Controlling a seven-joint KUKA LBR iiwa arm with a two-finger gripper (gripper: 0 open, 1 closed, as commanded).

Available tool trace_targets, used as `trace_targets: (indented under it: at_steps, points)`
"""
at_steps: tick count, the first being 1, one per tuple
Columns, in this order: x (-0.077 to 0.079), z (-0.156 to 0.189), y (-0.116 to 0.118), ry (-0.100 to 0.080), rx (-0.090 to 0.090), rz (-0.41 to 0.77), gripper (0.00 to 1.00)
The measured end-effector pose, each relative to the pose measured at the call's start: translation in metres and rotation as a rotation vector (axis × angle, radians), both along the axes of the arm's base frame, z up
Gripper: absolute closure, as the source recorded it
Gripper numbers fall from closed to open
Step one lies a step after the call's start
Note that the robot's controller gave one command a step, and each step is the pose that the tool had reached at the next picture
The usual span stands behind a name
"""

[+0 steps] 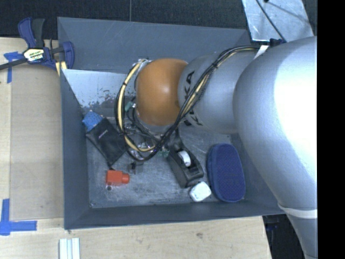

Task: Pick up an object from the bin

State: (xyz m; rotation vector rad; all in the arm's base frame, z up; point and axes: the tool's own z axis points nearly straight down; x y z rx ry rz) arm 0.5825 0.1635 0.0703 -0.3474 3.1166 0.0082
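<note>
Black pouch (109, 143) lies flat and crumpled on the scratched, dusty floor of the grey bin (156, 42), at its left, near a small blue block (91, 121). The gripper (141, 148) hangs just beside it (under the orange cover (157, 90)); wide or narrow, I cannot tell.

Large black letters (190, 84) run down the rounded silver-grey metal casing of the robot arm (232, 101), just beside the orange dome-shaped cover (157, 90) at its wrist. Black and yellow cables (200, 85) cross over the lettering, so only parts can be read: a K at the upper end and what looks like KA at the lower end (192, 120). No writing can be made out on the small things lying in the grey metal bin (75, 171).
</note>
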Motion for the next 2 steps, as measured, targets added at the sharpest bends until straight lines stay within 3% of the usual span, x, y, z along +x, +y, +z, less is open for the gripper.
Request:
trace_targets:
  at_steps: [1,2]
  points:
    - [0.001,0.001,-0.006,-0.001,-0.004,-0.007,1.00]
    - [0.006,0.147,-0.010,-0.008,-0.003,0.046,1.00]
